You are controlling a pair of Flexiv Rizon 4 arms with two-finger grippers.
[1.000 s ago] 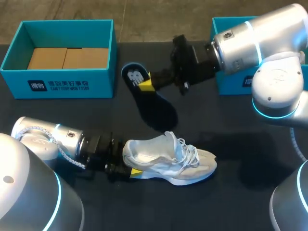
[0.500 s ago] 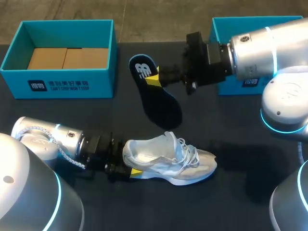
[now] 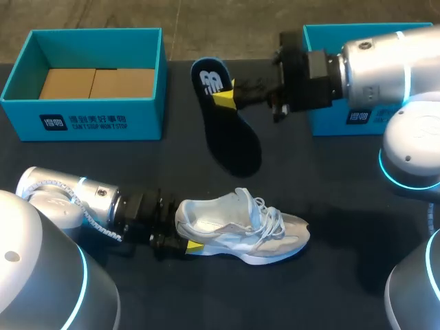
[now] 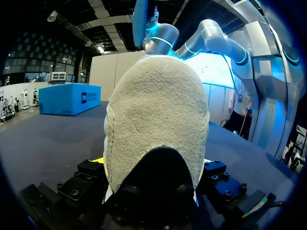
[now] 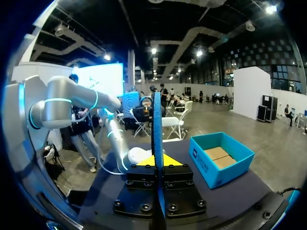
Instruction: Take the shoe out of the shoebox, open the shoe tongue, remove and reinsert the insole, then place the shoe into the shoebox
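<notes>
A white sneaker stands on its sole on the dark table, toe to the right. My left gripper clasps its heel from both sides, fingers wide apart. In the left wrist view the fuzzy heel fills the gap of the left gripper. My right gripper is shut on a dark blue insole near its heel end, holding it in the air between the two boxes. In the right wrist view the insole stands edge-on in the right gripper.
An open teal shoebox with brown cardboard inside stands at the back left, also seen as the teal box. A second teal box sits at the back right, mostly hidden behind my right arm.
My right gripper has carried the insole to the right and toward the back of the table. The left gripper and the shoe have stayed put.
</notes>
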